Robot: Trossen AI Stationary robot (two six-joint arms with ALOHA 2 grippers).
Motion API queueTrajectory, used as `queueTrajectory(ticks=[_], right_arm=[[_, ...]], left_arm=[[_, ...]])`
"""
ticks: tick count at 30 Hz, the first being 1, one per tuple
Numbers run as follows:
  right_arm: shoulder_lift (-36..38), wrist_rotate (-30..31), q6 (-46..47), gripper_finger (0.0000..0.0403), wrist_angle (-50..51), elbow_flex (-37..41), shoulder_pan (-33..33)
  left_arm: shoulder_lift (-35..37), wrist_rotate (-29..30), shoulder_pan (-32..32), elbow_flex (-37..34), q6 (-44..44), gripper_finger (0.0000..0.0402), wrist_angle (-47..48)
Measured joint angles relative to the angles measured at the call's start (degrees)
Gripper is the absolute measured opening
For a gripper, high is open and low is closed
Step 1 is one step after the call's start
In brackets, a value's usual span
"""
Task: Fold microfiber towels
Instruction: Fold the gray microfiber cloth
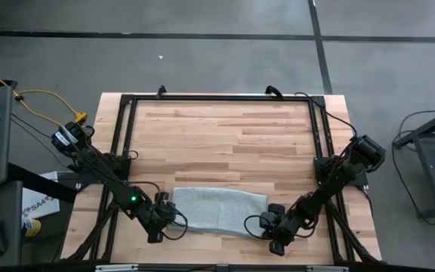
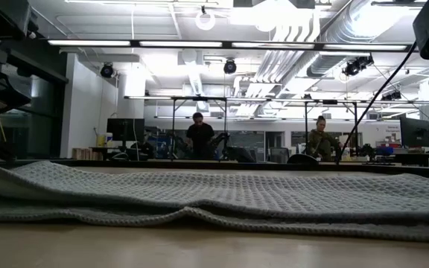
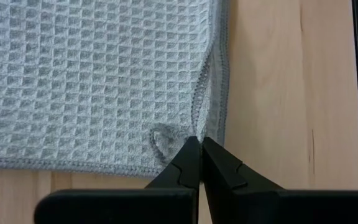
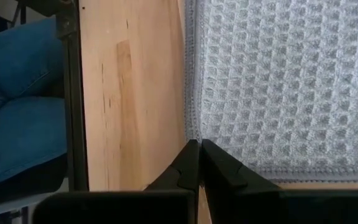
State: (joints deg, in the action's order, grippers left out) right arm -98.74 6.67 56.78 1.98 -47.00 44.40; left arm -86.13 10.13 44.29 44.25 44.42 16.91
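Left gripper (image 3: 200, 144): fingers pressed together, tips pinching a small puckered fold at the corner of the microfiber towel (image 1: 219, 208); in the high view this gripper (image 1: 174, 217) sits at the towel's left end, touching it.

Right gripper (image 4: 199, 147): fingers closed tip to tip at the towel's (image 4: 284, 87) corner hem; whether any cloth is caught between them cannot be told. In the high view it (image 1: 273, 221) sits at the towel's right end.

Items, largest first:

Wooden table (image 1: 225, 136): pale plank top under a black metal frame (image 1: 127, 98); the towel lies on its near edge, between the two arms.

Microfiber towel: pale grey-blue, waffle-grid weave, stitched hem. Lies flat as a wide band, two layers showing along its near edge in the low view (image 2: 214, 197).

Persons: two figures (image 2: 199, 134) (image 2: 320, 138) in the room well beyond the towel; a blue-trousered leg (image 4: 17, 106) past the table edge in the right wrist view.

Containers: a white bottle and a labelled box off the table's left side in the high view.
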Motion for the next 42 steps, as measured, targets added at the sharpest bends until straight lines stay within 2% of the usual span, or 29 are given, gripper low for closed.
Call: queueTrajectory(ticks=[23,42], right_arm=[[0.04,0.76,0.04,0.0004,-0.08,0.0,0.81],[0.04,0.67,-0.01,0.0015,-1.22,-0.01,0.81]], left_arm=[[0.0,-1.64,-0.02,0.0,-0.26,0.0002,-0.45],[-0.02,-1.64,-0.02,0.0,0.39,0.0118,-4.2]])
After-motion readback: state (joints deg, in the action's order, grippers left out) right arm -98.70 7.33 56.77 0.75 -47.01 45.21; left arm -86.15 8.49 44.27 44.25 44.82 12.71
